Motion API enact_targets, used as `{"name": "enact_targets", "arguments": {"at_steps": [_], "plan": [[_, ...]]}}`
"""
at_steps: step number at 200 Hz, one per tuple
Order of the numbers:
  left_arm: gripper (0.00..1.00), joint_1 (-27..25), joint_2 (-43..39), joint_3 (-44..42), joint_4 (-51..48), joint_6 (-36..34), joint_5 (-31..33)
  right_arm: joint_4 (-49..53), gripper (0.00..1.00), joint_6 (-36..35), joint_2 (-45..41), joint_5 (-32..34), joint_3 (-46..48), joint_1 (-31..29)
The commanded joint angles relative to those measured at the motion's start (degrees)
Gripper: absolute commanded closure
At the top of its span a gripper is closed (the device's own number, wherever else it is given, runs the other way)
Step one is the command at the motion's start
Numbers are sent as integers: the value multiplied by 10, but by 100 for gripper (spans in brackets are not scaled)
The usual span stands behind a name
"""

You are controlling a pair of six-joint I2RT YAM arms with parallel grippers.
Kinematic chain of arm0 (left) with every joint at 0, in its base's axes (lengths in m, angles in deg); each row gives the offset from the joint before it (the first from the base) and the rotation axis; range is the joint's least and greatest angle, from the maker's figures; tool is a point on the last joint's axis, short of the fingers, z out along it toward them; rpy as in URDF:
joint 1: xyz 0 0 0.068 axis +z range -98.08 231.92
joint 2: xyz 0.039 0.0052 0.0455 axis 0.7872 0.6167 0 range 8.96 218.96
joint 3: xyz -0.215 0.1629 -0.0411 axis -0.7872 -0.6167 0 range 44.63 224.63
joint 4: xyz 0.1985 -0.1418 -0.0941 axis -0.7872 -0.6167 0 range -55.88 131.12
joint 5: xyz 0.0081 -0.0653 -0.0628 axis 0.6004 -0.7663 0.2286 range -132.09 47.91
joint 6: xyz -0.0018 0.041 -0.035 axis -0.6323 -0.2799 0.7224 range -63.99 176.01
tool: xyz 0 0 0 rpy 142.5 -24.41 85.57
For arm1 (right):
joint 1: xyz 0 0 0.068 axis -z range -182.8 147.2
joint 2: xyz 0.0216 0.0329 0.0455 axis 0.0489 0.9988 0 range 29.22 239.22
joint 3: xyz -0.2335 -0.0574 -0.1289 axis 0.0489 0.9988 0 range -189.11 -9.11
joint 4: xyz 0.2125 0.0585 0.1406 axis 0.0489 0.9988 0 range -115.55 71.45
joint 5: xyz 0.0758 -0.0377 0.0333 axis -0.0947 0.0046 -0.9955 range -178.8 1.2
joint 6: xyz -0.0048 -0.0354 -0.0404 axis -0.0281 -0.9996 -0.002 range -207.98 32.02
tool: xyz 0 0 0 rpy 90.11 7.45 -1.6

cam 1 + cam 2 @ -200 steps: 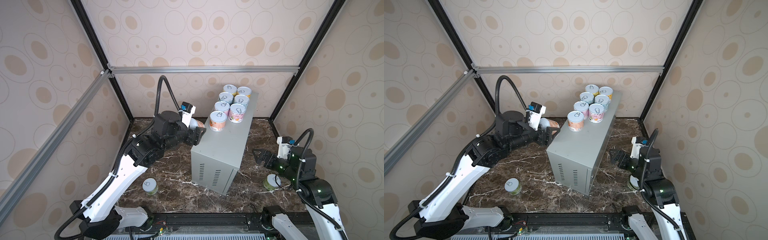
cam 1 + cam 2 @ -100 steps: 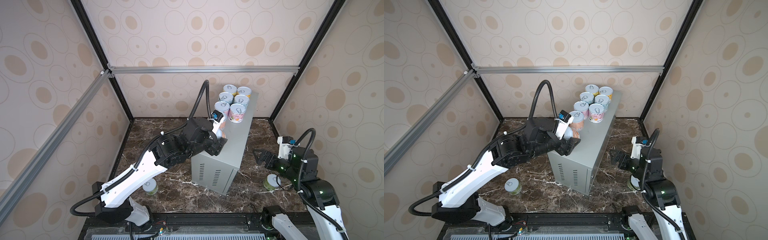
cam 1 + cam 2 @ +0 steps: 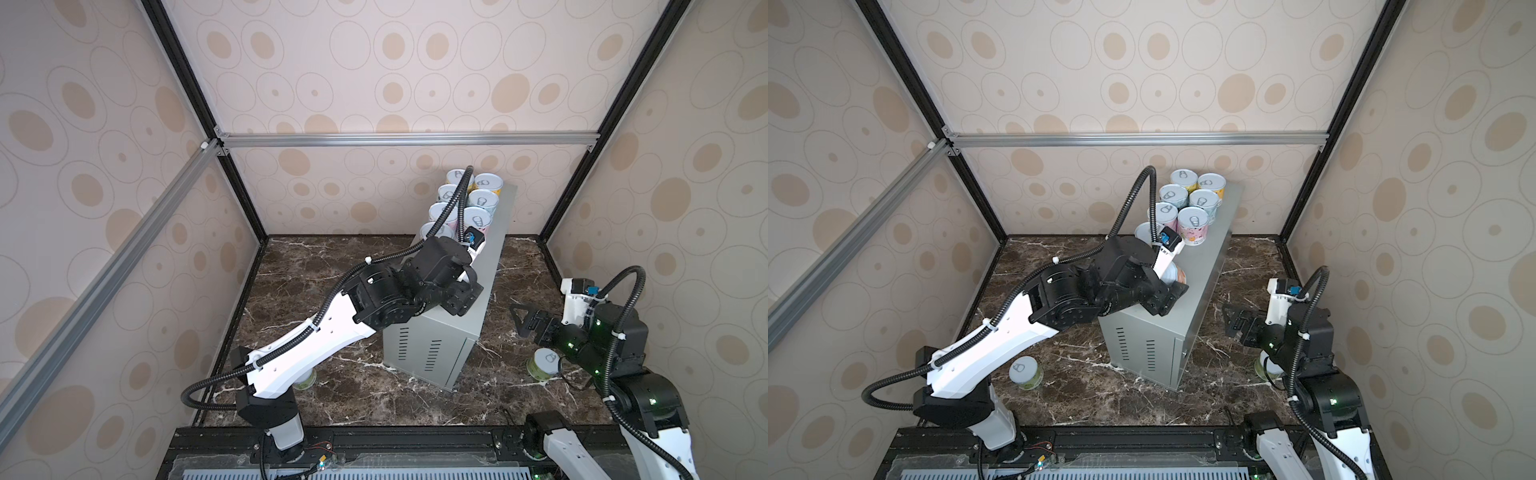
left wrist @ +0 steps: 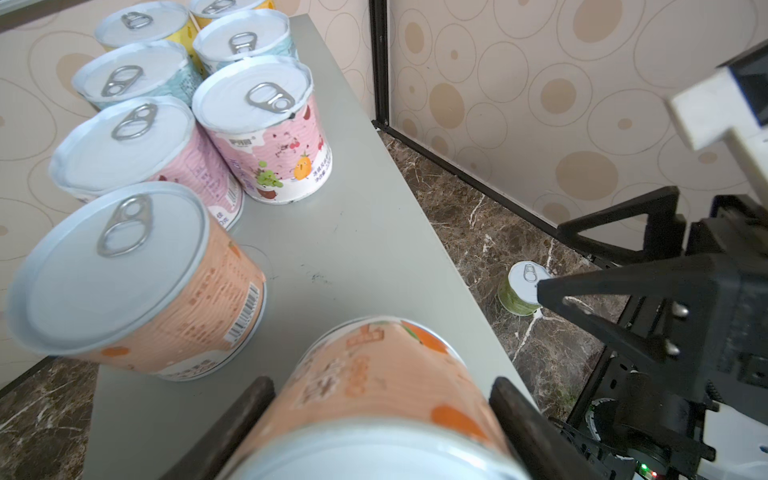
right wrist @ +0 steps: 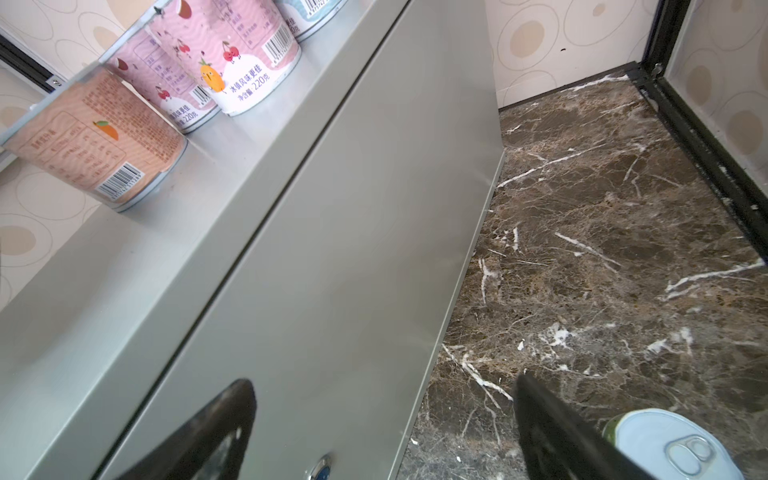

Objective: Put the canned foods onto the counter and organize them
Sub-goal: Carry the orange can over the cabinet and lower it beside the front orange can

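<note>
In a top view the left fingers point(image 3: 1179, 288) pinch a salmon can point(image 3: 1173, 272) over the grey table point(image 3: 1208, 266). Left wrist: the can is held beside seven standing cans point(image 4: 266, 129). Right wrist: the right fingers point(image 5: 552, 419) are spread and empty, near a green can point(image 5: 673, 449) on the marble floor point(image 5: 602, 208).

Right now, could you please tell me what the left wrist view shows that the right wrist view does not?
Left wrist only: the left gripper clamping the carried salmon can, plus the yellow cans. Right wrist only: the long side of the counter. Both: the counter's top, the pink cans, the standing salmon can, the green can on the marble.
</note>
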Motion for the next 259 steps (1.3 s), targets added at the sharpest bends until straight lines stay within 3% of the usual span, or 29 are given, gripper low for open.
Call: {"name": "enact_targets", "arguments": {"at_steps": [1, 65, 158, 220, 243, 259], "plan": [[43, -6, 8, 48, 4, -6, 13, 17, 1, -21, -14, 14, -4, -3], [34, -7, 101, 169, -51, -2, 13, 19, 1, -35, -37, 19, 11, -3], [17, -8, 120, 178, -52, -9, 40, 21, 1, -43, -47, 22, 11, -17], [11, -8, 121, 188, -51, -17, 57, 26, 1, -49, -45, 21, 1, -19], [1, -7, 115, 194, -41, -19, 47, 27, 1, -53, -44, 11, -3, -19], [1, -7, 109, 194, -31, -24, 49, 26, 1, -61, -41, 5, -7, -20]]}}
